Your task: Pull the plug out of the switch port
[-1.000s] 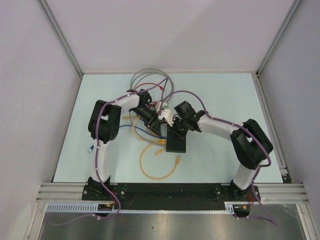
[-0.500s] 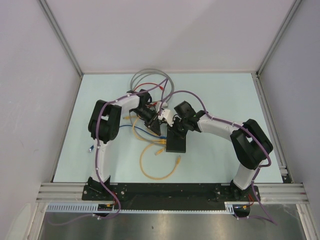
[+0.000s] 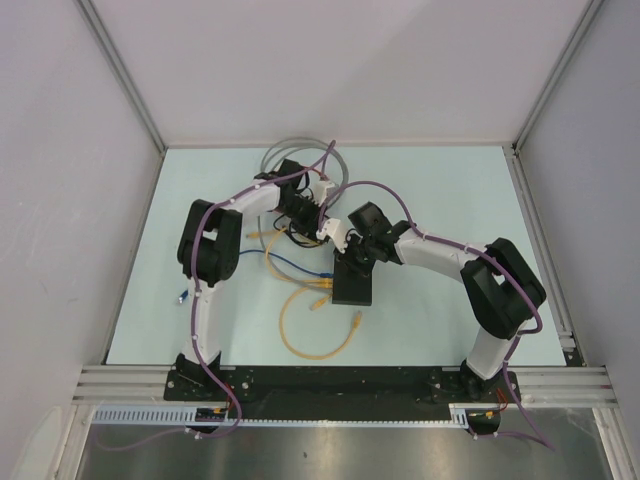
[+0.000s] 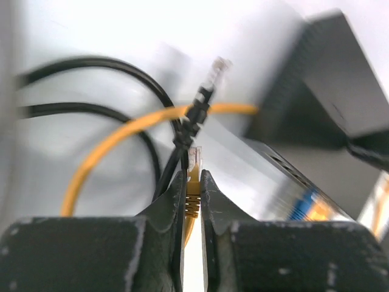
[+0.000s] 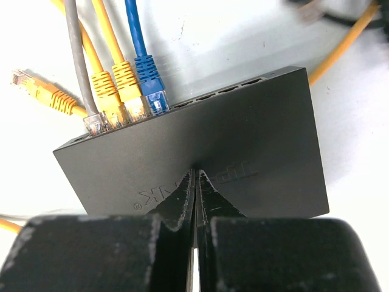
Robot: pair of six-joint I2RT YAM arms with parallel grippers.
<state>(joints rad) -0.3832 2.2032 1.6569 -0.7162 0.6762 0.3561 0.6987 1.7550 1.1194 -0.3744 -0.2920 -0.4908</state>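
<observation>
Left fingers (image 4: 209, 196) clamp a yellow plug (image 4: 194, 163), apparently clear of the switch (image 5: 243, 134) at 2 o'clock; right fingers (image 5: 189, 196), closed, rest on its top

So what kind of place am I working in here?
Probably a lab robot test cell: blank white panel walls on aluminium framing, a pale table, and a network switch with loose patch cables.

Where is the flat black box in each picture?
Top external: the switch is near the picture's middle, small.
Left wrist: the switch is at the upper right, blurry.
Right wrist: the switch fills the middle, close up.
Shared landmark: yellow cables beside it, in the top, left wrist and right wrist views.
</observation>
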